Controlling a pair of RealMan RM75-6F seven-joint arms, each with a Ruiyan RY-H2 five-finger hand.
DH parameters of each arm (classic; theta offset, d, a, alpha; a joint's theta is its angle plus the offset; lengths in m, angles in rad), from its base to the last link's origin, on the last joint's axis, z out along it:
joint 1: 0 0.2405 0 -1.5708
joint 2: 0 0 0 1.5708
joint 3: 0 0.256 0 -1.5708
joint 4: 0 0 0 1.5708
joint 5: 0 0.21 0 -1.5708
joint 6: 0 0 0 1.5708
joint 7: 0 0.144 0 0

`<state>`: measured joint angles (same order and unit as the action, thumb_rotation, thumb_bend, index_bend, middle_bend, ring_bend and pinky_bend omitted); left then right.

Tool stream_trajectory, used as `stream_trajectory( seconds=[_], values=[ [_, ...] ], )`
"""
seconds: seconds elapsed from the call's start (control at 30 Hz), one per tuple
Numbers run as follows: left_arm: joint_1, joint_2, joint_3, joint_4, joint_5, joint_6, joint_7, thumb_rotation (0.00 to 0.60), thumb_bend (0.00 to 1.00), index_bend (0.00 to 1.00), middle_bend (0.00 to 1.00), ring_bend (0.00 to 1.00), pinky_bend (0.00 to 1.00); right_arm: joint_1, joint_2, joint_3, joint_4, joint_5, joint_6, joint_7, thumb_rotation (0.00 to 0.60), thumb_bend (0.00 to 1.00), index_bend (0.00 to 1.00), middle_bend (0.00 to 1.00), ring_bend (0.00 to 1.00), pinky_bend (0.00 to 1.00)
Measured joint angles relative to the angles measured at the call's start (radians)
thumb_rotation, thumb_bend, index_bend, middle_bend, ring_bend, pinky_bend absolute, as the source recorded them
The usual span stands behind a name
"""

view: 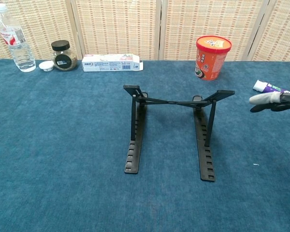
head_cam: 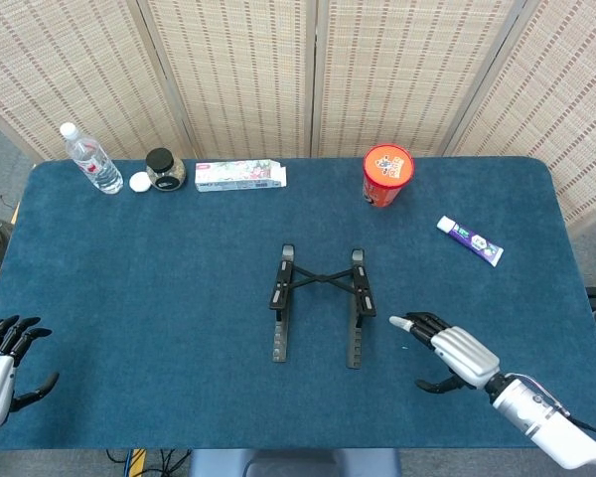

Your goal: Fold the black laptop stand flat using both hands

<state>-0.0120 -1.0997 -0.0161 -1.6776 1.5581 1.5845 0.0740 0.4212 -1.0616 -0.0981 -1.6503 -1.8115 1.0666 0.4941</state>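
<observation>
While the black laptop stand [head_cam: 319, 301] sits unfolded mid-surface, neither hand touches it.

Stand: two slotted rails flat on the blue surface [head_cam: 159, 278], props raised, crossbar between them; bare cloth on all sides. Right hand [head_cam: 447, 350]: open, fingers spread, holding nothing, just right of the stand's right rail; only its fingertips [view: 261, 98] enter the chest view. Left hand [head_cam: 2, 360]: open, empty, at the near left corner, well apart. Far edge: water bottle [head_cam: 89, 159], jar [head_cam: 164, 169], carton [head_cam: 240, 176], red cup [head_cam: 387, 175]. Toothpaste tube [head_cam: 469, 240] toward the right edge.
</observation>
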Motion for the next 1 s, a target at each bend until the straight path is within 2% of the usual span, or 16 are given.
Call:
stream_trajectory(
  seconds=[0.37,0.6,1.0],
  values=[
    [0.005,0.010,0.001,-0.006,0.005,0.009,-0.007,0.600,0.17,0.29,0.19,0.11,0.07,0.102,-0.086,0.011,0.037,0.020,-0.086,0.041,0.600,0.18,0.00,0.13,0.05,0.08],
    [0.012,0.014,0.004,-0.010,0.012,0.018,-0.007,0.600,0.17,0.29,0.19,0.11,0.07,0.163,-0.157,0.046,0.072,0.042,-0.093,0.101,0.600,0.18,0.00,0.13,0.05,0.08],
    [0.013,0.017,0.005,-0.015,0.015,0.015,-0.004,0.600,0.17,0.29,0.19,0.11,0.07,0.222,-0.194,0.117,0.105,0.116,-0.065,0.159,0.600,0.18,0.00,0.13,0.05,0.08]
  ],
)
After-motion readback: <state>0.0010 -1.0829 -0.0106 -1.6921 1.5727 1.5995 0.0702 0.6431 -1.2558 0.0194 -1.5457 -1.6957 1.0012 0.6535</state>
